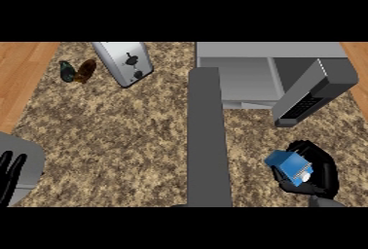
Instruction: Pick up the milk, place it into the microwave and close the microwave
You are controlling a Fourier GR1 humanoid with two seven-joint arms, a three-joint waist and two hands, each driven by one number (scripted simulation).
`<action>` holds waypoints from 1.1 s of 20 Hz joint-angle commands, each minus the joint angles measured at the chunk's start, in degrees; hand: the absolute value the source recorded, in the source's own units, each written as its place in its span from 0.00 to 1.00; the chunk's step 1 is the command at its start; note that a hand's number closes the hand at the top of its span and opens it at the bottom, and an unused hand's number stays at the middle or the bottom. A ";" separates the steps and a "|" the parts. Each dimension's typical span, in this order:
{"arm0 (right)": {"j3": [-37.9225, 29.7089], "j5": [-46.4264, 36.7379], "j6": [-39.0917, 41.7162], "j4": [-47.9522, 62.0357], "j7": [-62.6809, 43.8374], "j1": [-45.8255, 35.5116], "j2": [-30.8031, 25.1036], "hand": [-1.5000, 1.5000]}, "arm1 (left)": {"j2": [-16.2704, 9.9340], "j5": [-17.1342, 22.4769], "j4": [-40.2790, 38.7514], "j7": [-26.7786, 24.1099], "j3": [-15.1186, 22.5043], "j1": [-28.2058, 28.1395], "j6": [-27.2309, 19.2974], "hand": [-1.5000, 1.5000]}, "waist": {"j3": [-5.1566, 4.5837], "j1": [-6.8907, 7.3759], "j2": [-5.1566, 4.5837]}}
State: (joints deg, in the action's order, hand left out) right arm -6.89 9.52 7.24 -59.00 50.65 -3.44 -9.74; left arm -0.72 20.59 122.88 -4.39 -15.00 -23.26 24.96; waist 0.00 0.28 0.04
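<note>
A steep downward look at a speckled brown stone counter (129, 131) with wooden floor showing along both sides. At the lower right, the robot's right hand (316, 175) is black and curled around a small blue milk carton (289, 165), fingers and thumb wrapping its sides; the carton is tilted, and part of it is hidden by the hand. It is held above the counter, in front of the microwave and not inside it.

The grey microwave (251, 73) sits at the upper right with its cavity open. Its door (208, 136) is swung wide and reaches down the middle of the view as a long dark grey slab. The control panel (313, 95), with a dark keypad, angles down at the microwave's right side, just above the hand.

At the lower left edge, the left hand (10, 172) rests with its black fingers straight and pointing up, holding nothing.

At the upper left stands a silver toaster (123, 62), and beside it two small dark shakers (78, 71) close together
</note>
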 commanded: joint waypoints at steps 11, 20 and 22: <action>5.93 -6.87 -9.21 -18.85 -16.29 -2.87 2.63 1.00 | 0.07 1.38 -0.64 4.02 -1.68 3.02 -0.90 0.00 | -0.01 -0.16 -0.01; 3.55 -11.12 -15.39 -2.50 -23.86 -21.74 4.51 1.00 | -0.97 1.53 -4.81 0.43 -4.75 3.05 2.61 0.00 | 0.02 0.57 -0.22; 1.70 -11.53 -15.85 2.81 -24.47 -27.17 2.95 1.00 | -1.58 1.60 -5.57 -1.32 -5.81 2.50 4.24 0.00 | 0.01 0.87 -0.27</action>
State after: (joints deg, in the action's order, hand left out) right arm -2.36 -1.55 -7.83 -65.12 27.94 -21.26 -5.34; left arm -1.28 22.22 119.13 -4.24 -19.50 -21.50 27.74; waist 0.01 0.75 -0.10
